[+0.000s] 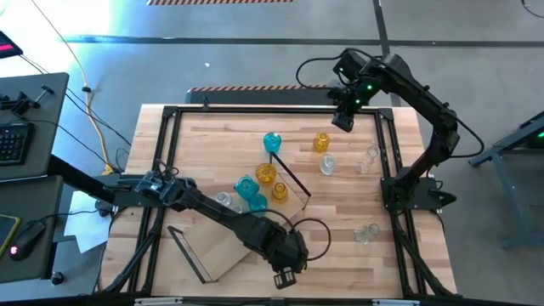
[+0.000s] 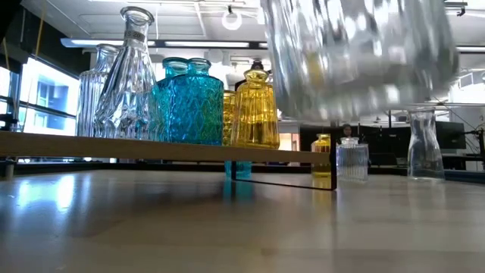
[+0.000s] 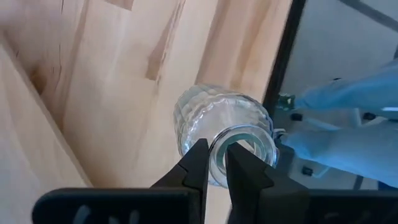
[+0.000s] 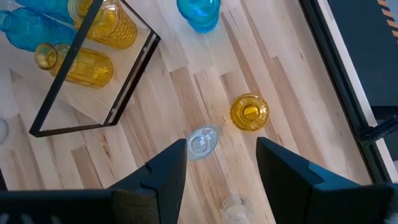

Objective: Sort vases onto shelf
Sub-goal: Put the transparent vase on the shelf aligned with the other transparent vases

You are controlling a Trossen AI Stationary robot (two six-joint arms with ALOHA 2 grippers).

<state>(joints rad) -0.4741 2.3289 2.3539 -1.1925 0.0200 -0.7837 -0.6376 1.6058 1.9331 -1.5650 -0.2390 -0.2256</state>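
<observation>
My left gripper [image 1: 286,275] is near the table's front edge, shut on a ribbed clear vase [image 3: 211,115], which fills the top of the low view [image 2: 356,61] above the tabletop. The shelf [image 1: 242,225] lies slantwise in the middle, its board [image 2: 151,149] carrying clear [image 2: 129,76], teal [image 2: 189,98] and amber [image 2: 255,106] vases that stand on their bases. My right gripper [image 4: 221,168] hangs open high over the far right, above a loose clear vase [image 4: 202,142] and an amber vase [image 4: 249,112] standing on the table. My left gripper pinches the clear vase's mouth rim [image 3: 217,146], one finger [image 3: 245,168] inside the mouth and the other [image 3: 198,165] outside the neck. The fingers come steeply from above. The vase hangs below them, mouth up, lifted clear of the table.
Loose on the table stand a teal vase [image 1: 272,142], an amber one [image 1: 321,142] and clear ones [image 1: 367,157] [image 1: 367,232]. A black metal frame [image 1: 395,170] runs round the tabletop. Bare wood lies between the shelf and the front right corner.
</observation>
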